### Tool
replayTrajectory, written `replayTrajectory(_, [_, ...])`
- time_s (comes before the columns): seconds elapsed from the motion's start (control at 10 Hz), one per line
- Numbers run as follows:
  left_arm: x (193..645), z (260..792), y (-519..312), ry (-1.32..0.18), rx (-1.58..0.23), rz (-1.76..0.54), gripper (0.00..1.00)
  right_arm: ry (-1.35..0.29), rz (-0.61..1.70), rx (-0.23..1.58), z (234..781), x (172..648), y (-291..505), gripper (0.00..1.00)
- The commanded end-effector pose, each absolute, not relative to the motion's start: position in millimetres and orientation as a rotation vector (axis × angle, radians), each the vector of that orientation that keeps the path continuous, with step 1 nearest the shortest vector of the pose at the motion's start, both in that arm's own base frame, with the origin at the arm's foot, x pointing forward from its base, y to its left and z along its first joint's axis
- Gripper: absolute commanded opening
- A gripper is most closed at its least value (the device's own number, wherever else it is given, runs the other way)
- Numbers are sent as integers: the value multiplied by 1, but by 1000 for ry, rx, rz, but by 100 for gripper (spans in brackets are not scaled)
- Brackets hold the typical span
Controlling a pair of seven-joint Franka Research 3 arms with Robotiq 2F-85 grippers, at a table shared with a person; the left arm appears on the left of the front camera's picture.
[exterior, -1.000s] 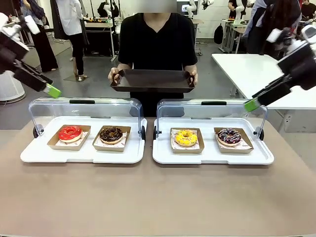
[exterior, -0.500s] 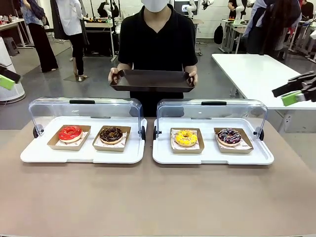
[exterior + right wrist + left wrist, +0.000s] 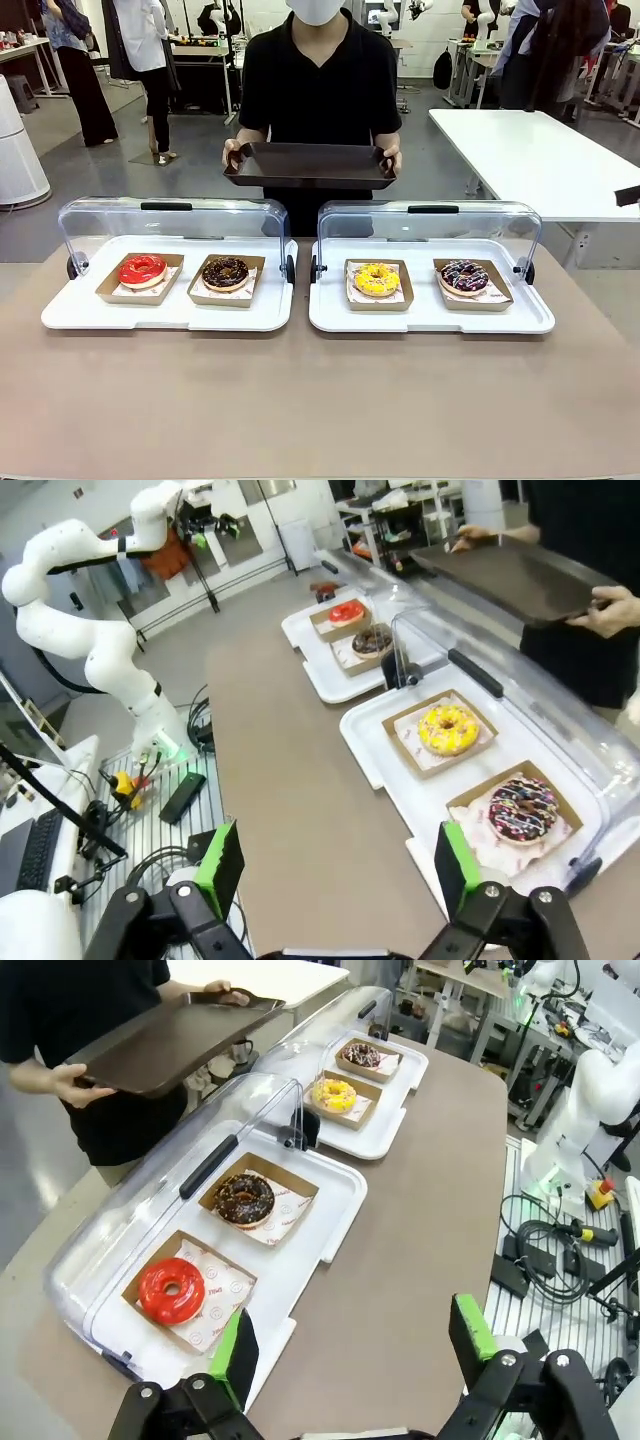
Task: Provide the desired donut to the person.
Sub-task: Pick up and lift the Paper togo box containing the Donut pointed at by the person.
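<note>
Behind two display cases (image 3: 165, 216), lids rolled back for access, a person (image 3: 318, 85) holds out an empty tray (image 3: 308, 160) to receive. Four donuts (image 3: 377, 279) lie inside the cases. Beyond the cases' ends, the left gripper (image 3: 352, 1338) and right gripper (image 3: 338, 862) gape wide, empty.

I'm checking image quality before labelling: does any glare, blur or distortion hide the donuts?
Front view: sharp and evenly lit; faint reflections on the clear lids, nothing hidden. Left wrist view: wide-angle bending at the edges, red donut crisp. Right wrist view: same bending, yellow donut crisp.
</note>
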State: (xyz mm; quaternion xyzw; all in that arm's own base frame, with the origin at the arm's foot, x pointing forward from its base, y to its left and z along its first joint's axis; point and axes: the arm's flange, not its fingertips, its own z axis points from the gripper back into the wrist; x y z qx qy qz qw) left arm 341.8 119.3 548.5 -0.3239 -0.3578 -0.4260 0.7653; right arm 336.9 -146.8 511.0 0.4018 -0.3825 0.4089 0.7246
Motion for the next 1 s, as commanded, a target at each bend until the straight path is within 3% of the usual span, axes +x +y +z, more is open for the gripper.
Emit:
replayTrajectory(0.0, [331, 544, 122, -820, -675, -975, 100, -879, 915, 876, 520, 334, -148, 100])
replayTrajectory(0.9, [328, 546, 132, -805, -661, -968, 100, -865, 896, 874, 518, 329, -151, 100])
